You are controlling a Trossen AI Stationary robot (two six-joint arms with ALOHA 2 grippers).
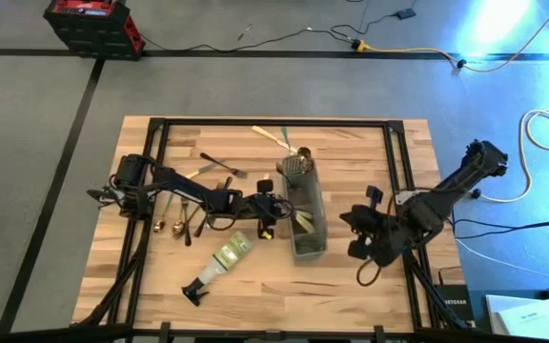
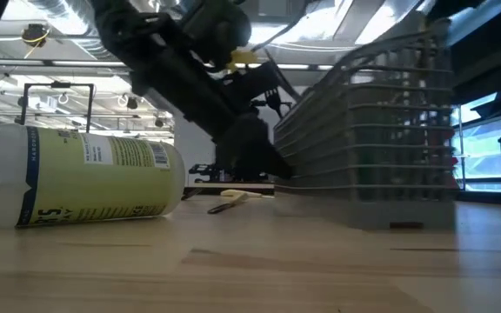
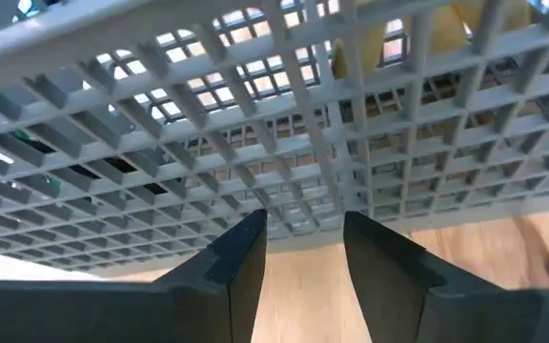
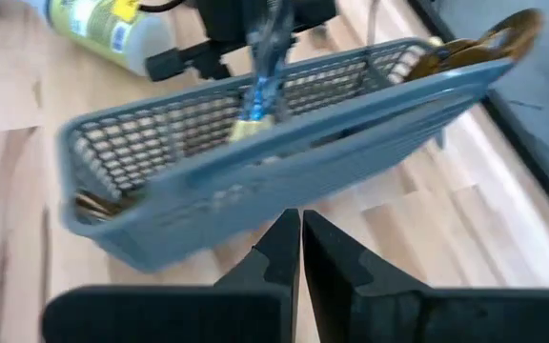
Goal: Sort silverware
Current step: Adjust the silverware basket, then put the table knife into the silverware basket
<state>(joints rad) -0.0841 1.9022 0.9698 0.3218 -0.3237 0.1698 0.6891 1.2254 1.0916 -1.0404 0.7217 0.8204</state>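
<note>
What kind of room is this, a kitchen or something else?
Probably a robotics lab or workshop, not a kitchen: a wooden table in a black metal frame, loose cables on grey floor, and exposed ceiling ducts.

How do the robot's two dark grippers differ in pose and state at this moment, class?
The left gripper sits close against the grey mesh caddy, while the right gripper rests back from it, on the caddy's other side. The left gripper's fingers stand apart with an empty gap; the right gripper's fingers are pressed together, shut on nothing. Both are dark two-finger grippers pointing toward the caddy.
</note>
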